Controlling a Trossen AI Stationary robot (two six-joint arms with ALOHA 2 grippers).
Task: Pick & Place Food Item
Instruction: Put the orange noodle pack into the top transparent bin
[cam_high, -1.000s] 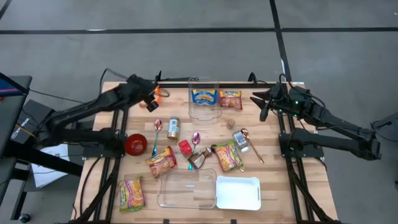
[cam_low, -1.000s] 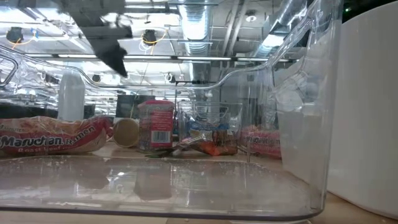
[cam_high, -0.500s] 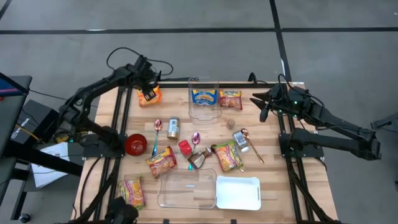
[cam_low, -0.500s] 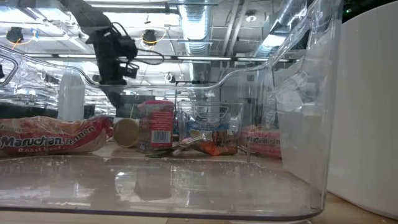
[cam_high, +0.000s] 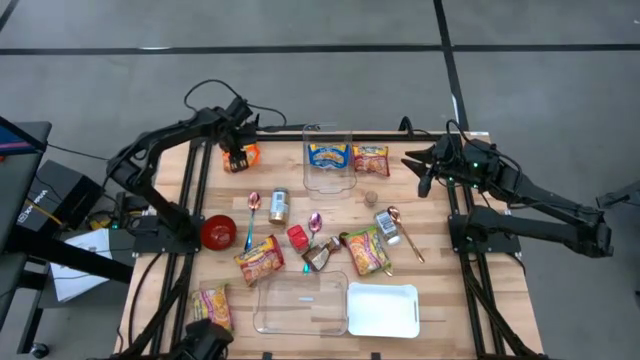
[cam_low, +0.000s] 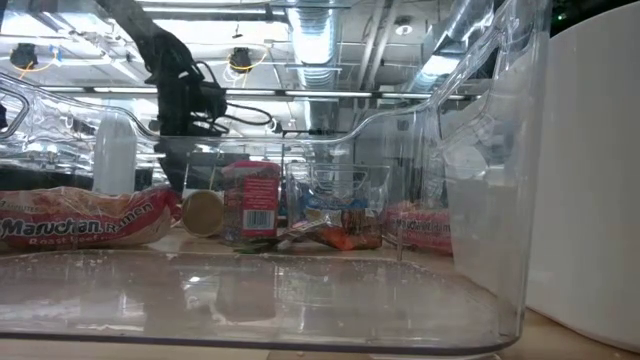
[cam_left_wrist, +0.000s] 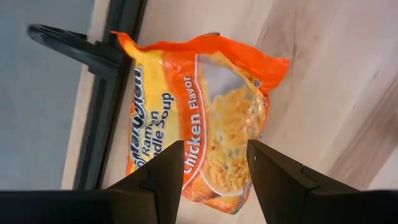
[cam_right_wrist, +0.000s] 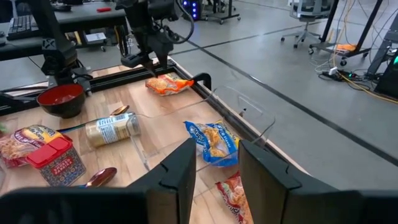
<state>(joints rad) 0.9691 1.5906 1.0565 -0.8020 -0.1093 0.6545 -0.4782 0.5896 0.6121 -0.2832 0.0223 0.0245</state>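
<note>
Left wrist view: the left gripper (cam_left_wrist: 214, 171) is hovering directly above an orange chicken ramen packet (cam_left_wrist: 199, 112), its two fingers parted and not touching the wrapper. The packet is lying flat on the wooden table (cam_left_wrist: 336, 81) at the far left corner, beside the black frame rail (cam_left_wrist: 102, 106). Across the table, the right gripper (cam_high: 425, 172) is waiting at the right edge, jaws standing slightly apart and holding nothing, past a clear bin (cam_high: 328, 165) containing a blue packet (cam_high: 327, 155).
</note>
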